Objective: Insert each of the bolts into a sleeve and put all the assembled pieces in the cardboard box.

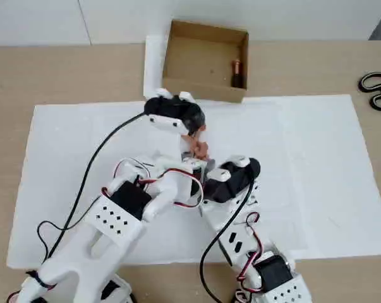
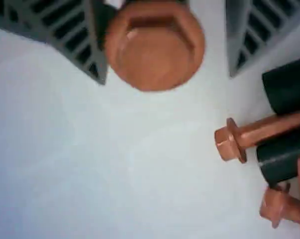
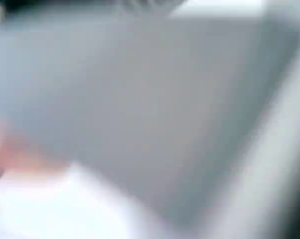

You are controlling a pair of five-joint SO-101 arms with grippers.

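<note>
My left gripper (image 2: 167, 77) is open around a copper bolt (image 2: 154, 45), whose flanged head faces the left wrist camera between the dark ribbed fingers (image 2: 75, 35). From above, that gripper (image 1: 196, 142) hangs over the middle of the white sheet with the bolt (image 1: 201, 149) at its tip. My right gripper (image 1: 209, 170) sits just in front of it, very close. On the sheet lie three loose bolts (image 2: 239, 142) (image 2: 279, 209) and two black sleeves (image 2: 289, 89) (image 2: 284, 162). The cardboard box (image 1: 203, 91) stands behind, holding one assembled piece (image 1: 237, 74).
A white paper sheet (image 1: 83, 158) covers most of the wooden table. Scissors (image 1: 376, 88) lie at the far right edge. The two arms crowd together in the centre, with cables looping across the sheet's left half.
</note>
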